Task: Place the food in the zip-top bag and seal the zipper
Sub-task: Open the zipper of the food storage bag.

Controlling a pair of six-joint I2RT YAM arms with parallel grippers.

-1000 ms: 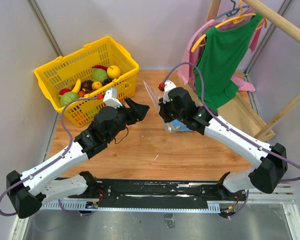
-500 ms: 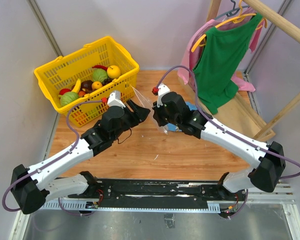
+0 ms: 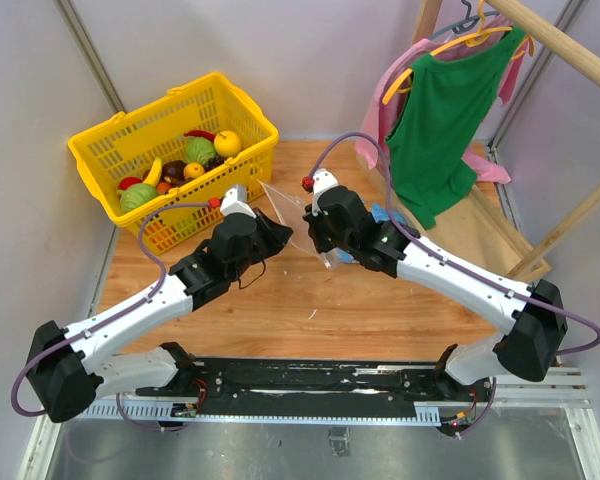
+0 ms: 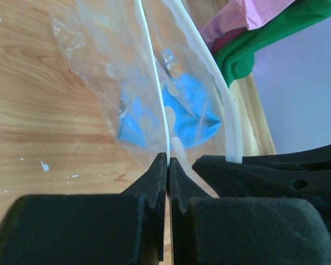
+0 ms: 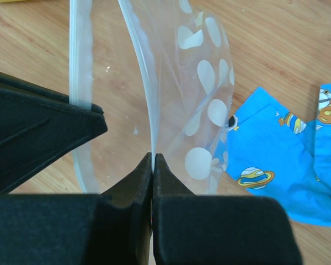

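The see-through zip-top bag [image 3: 285, 205] hangs over the wooden table between my two grippers. My left gripper [image 3: 280, 237] is shut on one pale strip of the zipper [image 4: 154, 99], pinched right at the jaw tips [image 4: 168, 160]. Facing it, my right gripper [image 3: 311, 228] is shut on the other strip [image 5: 140, 77] at its tips [image 5: 153, 157], so the mouth stands parted. The food stays in the yellow basket [image 3: 110, 125]: a green cabbage [image 3: 138, 196], a banana [image 3: 155, 170] and a yellow fruit [image 3: 227, 143] among several pieces.
A blue printed cloth [image 5: 287, 160] lies on the table under and right of the bag. A green shirt [image 3: 445, 110] and a pink garment [image 3: 380, 120] hang on a wooden rack at the back right. Walls close in on three sides.
My left gripper moved down to the bag's mouth and shut on one zipper strip. The right gripper carried the bag a little to the left, staying shut.
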